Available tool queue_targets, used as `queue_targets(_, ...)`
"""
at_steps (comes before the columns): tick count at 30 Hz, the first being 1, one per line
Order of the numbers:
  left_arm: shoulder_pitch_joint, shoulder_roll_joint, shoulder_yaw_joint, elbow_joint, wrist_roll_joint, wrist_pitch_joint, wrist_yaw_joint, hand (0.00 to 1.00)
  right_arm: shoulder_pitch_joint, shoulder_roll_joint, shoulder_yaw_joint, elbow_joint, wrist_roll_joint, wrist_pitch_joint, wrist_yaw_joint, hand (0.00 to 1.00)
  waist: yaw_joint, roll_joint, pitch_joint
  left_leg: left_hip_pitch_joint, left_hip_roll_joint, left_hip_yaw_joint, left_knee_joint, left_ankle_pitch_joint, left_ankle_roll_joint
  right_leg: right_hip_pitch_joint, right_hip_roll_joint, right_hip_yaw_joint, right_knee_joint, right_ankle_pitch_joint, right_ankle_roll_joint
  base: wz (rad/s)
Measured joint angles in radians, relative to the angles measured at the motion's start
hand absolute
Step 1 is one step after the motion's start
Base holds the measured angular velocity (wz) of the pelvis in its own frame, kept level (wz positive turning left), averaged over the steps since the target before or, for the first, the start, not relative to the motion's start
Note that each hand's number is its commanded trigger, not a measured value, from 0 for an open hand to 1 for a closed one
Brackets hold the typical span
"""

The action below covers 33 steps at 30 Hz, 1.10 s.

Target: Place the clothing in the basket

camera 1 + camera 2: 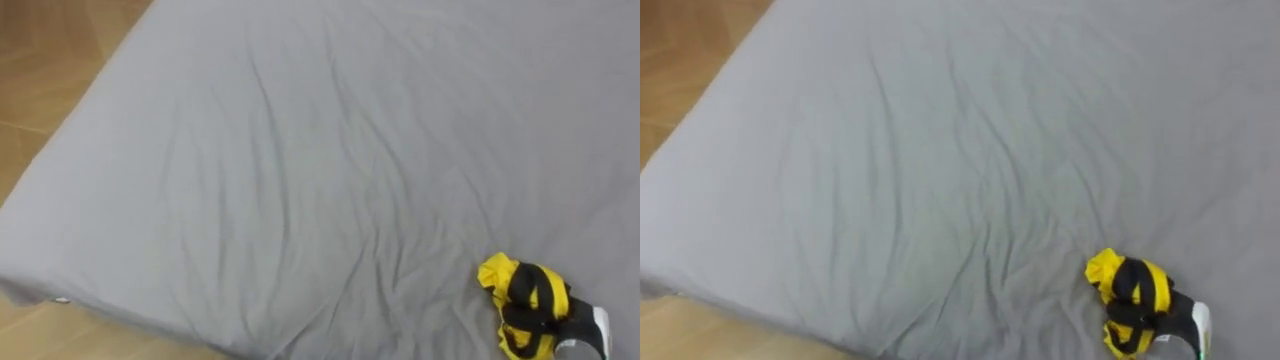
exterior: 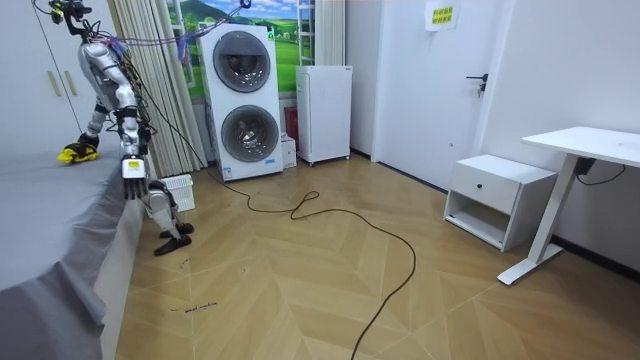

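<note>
The robot is standing at the edge of the bed, stretching its right robot hand across the grey sheet. That hand is clenching round the yellow-and-black clothes, bunching them, likely for a firm hold before lifting. They are not yet in the white basket by its legs. The left robot hand is hanging low; I cannot tell its state.
</note>
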Motion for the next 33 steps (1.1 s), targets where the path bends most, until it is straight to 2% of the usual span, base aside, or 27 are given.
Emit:
queue_targets(3, -0.017, -0.004, 0.010, -0.015, 0.001, -0.009, 0.000, 0.00, 0.071, 0.001, -0.028, -0.215, 0.000, -0.004, 0.012, 1.00, -0.013, -0.011, 0.0015, 0.047, 0.002, 0.053, -0.016, 0.000, 0.000, 0.017, -0.001, 0.069, 0.002, 0.000, 0.000, -0.70)
queue_targets(5, -0.014, -0.003, 0.021, -0.010, 0.001, -0.014, 0.003, 0.00, 0.073, 0.000, -0.044, -0.257, -0.014, -0.006, 0.012, 1.00, -0.042, -0.014, 0.0009, 0.087, 0.001, 0.062, -0.024, -0.001, 0.000, 0.046, -0.004, 0.070, 0.001, 0.000, 0.000, -0.54)
queue_targets(6, -0.011, -0.003, 0.022, 0.008, 0.001, -0.006, 0.007, 0.00, 0.086, 0.000, -0.064, -0.290, -0.017, -0.007, 0.011, 1.00, -0.058, -0.014, -0.0017, 0.102, 0.001, 0.064, -0.027, -0.001, 0.000, 0.055, -0.004, 0.083, 0.003, 0.000, 0.000, -0.33)
queue_targets(7, -0.010, -0.003, 0.027, 0.010, 0.001, -0.002, 0.007, 0.00, 0.097, 0.000, -0.075, -0.313, -0.018, -0.005, 0.010, 1.00, -0.065, -0.015, -0.0011, 0.109, 0.001, 0.068, -0.027, -0.001, 0.000, 0.057, -0.004, 0.097, 0.003, 0.000, 0.000, -0.33)
queue_targets(9, 0.008, -0.003, 0.043, 0.010, 0.021, 0.001, -0.001, 0.00, 0.132, 0.000, -0.117, -0.385, -0.017, -0.005, 0.012, 1.00, -0.074, -0.020, -0.0008, 0.120, 0.004, 0.112, -0.027, -0.001, 0.000, 0.053, -0.003, 0.135, 0.003, 0.000, 0.001, -0.42)
queue_targets(10, 0.012, -0.004, 0.046, 0.009, 0.021, 0.003, -0.002, 0.00, 0.133, 0.000, -0.125, -0.395, -0.018, -0.004, 0.012, 1.00, -0.078, -0.022, -0.0020, 0.122, 0.004, 0.119, -0.027, -0.001, 0.000, 0.049, -0.002, 0.147, 0.003, 0.000, 0.001, -0.42)
queue_targets(12, 0.011, -0.004, 0.061, 0.011, 0.022, 0.024, -0.003, 0.00, 0.136, -0.001, -0.153, -0.448, -0.018, -0.004, 0.015, 1.00, -0.100, -0.022, -0.0021, 0.128, 0.008, 0.145, -0.027, -0.001, 0.000, 0.043, 0.003, 0.188, 0.004, 0.000, 0.001, -0.42)
queue_targets(14, 0.012, -0.002, 0.067, 0.022, 0.022, 0.041, -0.003, 0.00, 0.144, -0.003, -0.167, -0.471, -0.018, -0.004, 0.016, 1.00, -0.122, -0.022, -0.0020, 0.138, 0.012, 0.149, -0.027, -0.002, 0.000, 0.045, 0.008, 0.207, 0.007, 0.002, -0.002, -0.30)
queue_targets(17, 0.022, -0.001, 0.077, 0.026, 0.022, 0.058, -0.002, 0.00, 0.157, -0.005, -0.199, -0.476, -0.016, -0.004, 0.016, 1.00, -0.129, -0.018, -0.0015, 0.155, 0.022, 0.178, -0.027, -0.004, -0.003, 0.044, 0.019, 0.248, 0.008, 0.005, -0.004, -0.35)
queue_targets(21, 0.032, 0.002, 0.097, 0.026, 0.043, 0.082, -0.002, 0.00, 0.163, -0.007, -0.242, -0.476, -0.016, 0.007, 0.016, 1.00, -0.158, -0.005, -0.0009, 0.158, 0.039, 0.199, -0.027, -0.027, -0.001, 0.027, 0.042, 0.287, 0.024, 0.012, -0.004, -0.24)
queue_targets(26, 0.041, 0.001, 0.144, 0.026, 0.087, 0.130, -0.001, 0.00, 0.213, -0.006, -0.349, -0.487, -0.011, 0.011, 0.002, 1.00, -0.184, -0.001, -0.0001, 0.164, 0.053, 0.259, -0.027, -0.032, -0.003, 0.014, 0.055, 0.327, 0.024, 0.033, -0.009, -0.33)
queue_targets(30, 0.047, 0.001, 0.144, 0.028, 0.087, 0.169, 0.009, 0.00, 0.235, -0.004, -0.356, -0.455, -0.007, 0.019, 0.024, 1.00, -0.210, 0.006, 0.0013, 0.163, 0.064, 0.301, -0.026, -0.034, -0.008, 0.001, 0.068, 0.366, 0.023, 0.044, -0.012, -0.27)
queue_targets(33, 0.047, 0.001, 0.132, 0.047, 0.086, 0.180, 0.019, 0.00, 0.248, 0.010, -0.356, -0.401, -0.016, 0.034, 0.045, 1.00, -0.226, 0.018, 0.0001, 0.163, 0.066, 0.310, -0.026, -0.035, -0.009, -0.004, 0.073, 0.385, 0.024, 0.048, -0.012, -0.17)
